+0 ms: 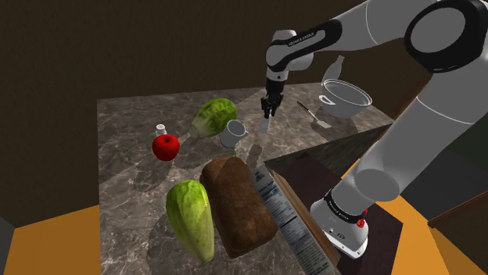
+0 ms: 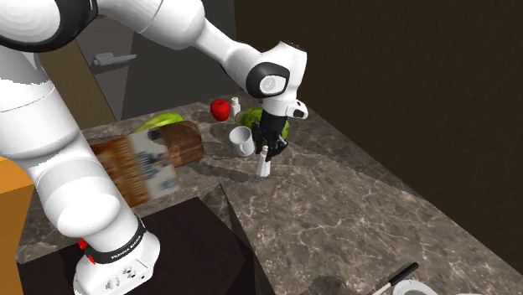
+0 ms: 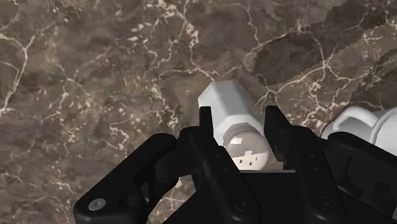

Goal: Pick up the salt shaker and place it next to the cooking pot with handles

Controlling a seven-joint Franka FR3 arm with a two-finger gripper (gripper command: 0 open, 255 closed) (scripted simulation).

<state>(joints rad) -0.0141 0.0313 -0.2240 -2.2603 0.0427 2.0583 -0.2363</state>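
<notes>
Shoulder view: we see the end effector [image 1: 267, 114] pinching the shaker [image 1: 267, 125] over the surface [image 1: 125, 187], between the mug [image 1: 232, 134] and the pot [image 1: 344, 98] (well apart from the pot).

Second exterior view: the end effector [image 2: 266, 155] points down, with the shaker [image 2: 264, 168] upright in it, just beside the mug [image 2: 242, 141].

Wrist view: both fingers [image 3: 205, 127] press the sides of the shaker [image 3: 229, 102]. We cannot tell whether its base touches the surface.

Black jaws clasp white salt shaker [image 2: 264, 167], upright, just beside white mug [image 2: 242, 142], over marble counter [image 2: 352, 209].
</notes>
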